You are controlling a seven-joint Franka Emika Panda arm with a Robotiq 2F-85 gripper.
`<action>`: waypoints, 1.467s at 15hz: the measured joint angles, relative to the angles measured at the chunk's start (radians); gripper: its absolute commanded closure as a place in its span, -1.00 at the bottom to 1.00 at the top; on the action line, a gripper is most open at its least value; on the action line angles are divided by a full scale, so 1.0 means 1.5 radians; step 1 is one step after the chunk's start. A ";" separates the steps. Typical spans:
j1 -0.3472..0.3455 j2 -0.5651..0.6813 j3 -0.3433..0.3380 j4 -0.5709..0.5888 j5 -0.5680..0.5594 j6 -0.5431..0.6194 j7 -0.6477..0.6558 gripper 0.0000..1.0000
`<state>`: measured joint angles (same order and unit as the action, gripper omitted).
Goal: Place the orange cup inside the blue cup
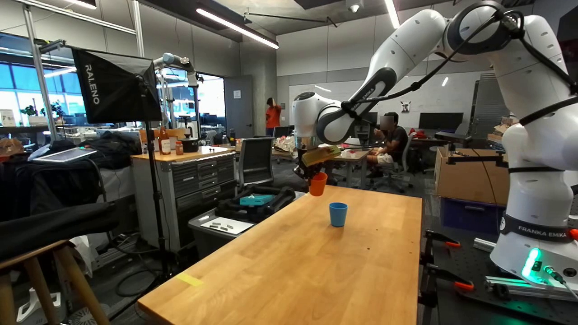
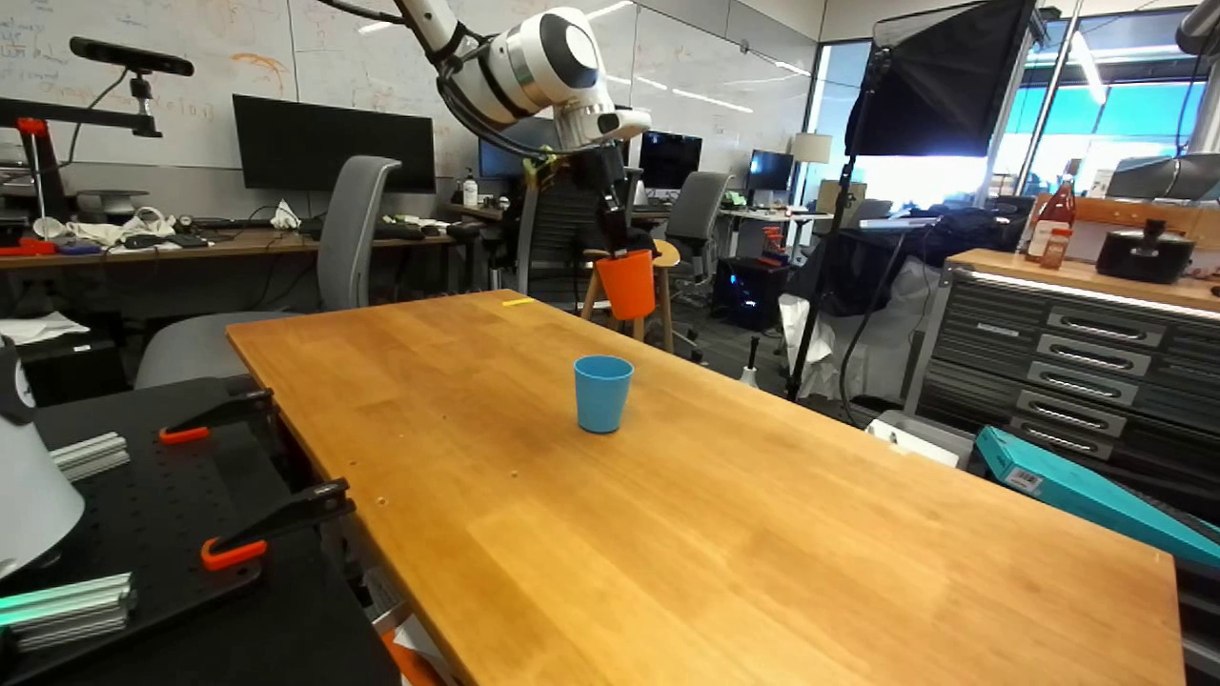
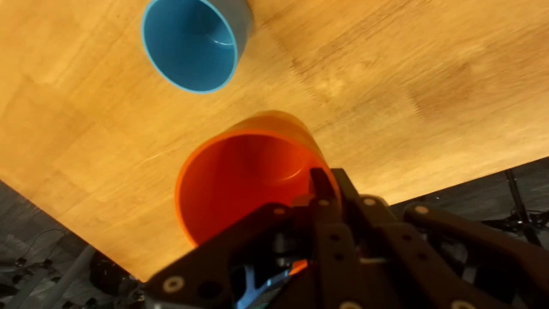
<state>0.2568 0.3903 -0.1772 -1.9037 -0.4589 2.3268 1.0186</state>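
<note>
The orange cup (image 1: 318, 185) hangs above the table in both exterior views, mouth up and slightly tilted (image 2: 629, 288). My gripper (image 3: 329, 172) is shut on its rim, one finger inside the wall and one outside. The gripper also shows in both exterior views (image 1: 309, 177) (image 2: 618, 244). The blue cup (image 1: 337, 215) stands upright on the wooden table, mouth up (image 2: 602, 395). In the wrist view the open mouth of the blue cup (image 3: 193, 47) lies above and left of the orange cup (image 3: 240, 176). The two cups are apart. The blue cup's inside shows no object.
The wooden table (image 1: 289, 271) has its edge near the held cup. Clamps (image 2: 286, 519) grip the table's side by the robot base. A teal box (image 2: 1077, 486) and a grey bin (image 1: 203, 234) stand beside the table. Yellow tape (image 1: 189, 279) marks one corner.
</note>
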 measured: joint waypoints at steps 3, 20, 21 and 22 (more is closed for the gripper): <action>-0.013 -0.014 0.000 -0.001 -0.005 -0.029 0.007 0.86; -0.048 -0.019 0.020 -0.106 -0.001 -0.020 0.023 0.86; -0.048 -0.018 0.021 -0.107 -0.001 -0.007 0.025 0.84; -0.048 -0.018 0.021 -0.109 -0.001 0.005 0.027 0.80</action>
<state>0.1855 0.3630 -0.1458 -2.0665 -0.4603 2.3350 1.0585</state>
